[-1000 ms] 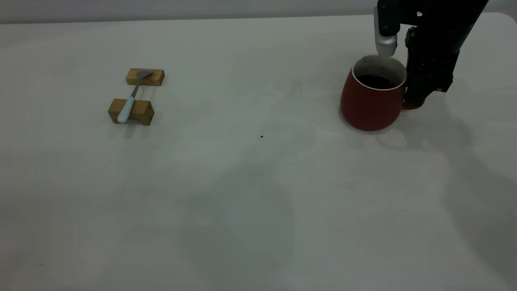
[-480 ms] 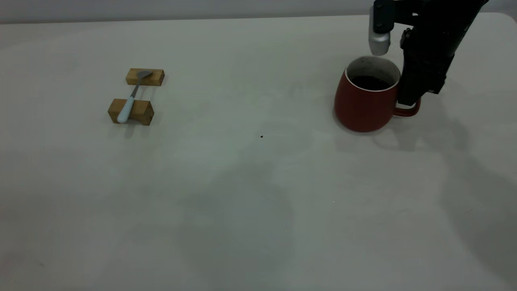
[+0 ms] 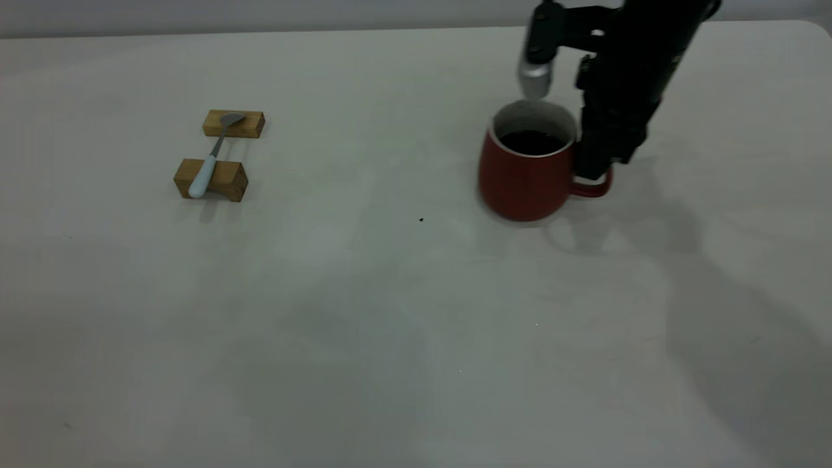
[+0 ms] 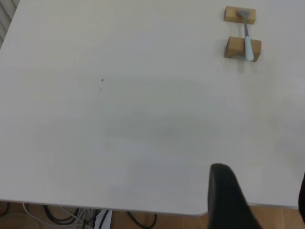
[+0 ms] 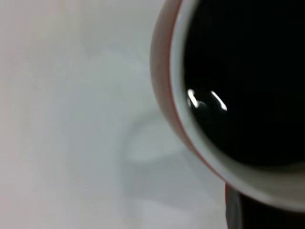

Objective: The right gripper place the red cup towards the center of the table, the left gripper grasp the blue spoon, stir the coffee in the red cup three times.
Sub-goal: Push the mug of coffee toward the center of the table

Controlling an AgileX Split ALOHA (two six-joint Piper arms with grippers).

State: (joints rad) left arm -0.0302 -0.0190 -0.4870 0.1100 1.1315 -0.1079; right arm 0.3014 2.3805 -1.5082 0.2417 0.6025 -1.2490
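The red cup (image 3: 523, 179) stands on the table (image 3: 390, 305) right of centre, with dark coffee (image 3: 532, 142) inside. My right gripper (image 3: 593, 170) reaches down from above and is shut on the cup's handle (image 3: 597, 190). In the right wrist view the white rim (image 5: 190, 124) and the coffee (image 5: 248, 81) fill the right side of the picture. At the far left, the blue spoon (image 3: 209, 162) lies across two wooden blocks (image 3: 211, 179). The left wrist view shows the spoon (image 4: 247, 40) far off. My left gripper (image 4: 264, 200) is open and empty, near the table's edge, out of the exterior view.
A tiny dark speck (image 3: 421, 220) lies on the table left of the cup. The table's edge (image 4: 95, 204) shows in the left wrist view, with cables (image 4: 71, 217) on the floor beyond it. Bare tabletop lies between the blocks and the cup.
The right gripper has carried the red cup leftward toward the table's middle, holding it by the handle. The spoon and blocks have not moved.
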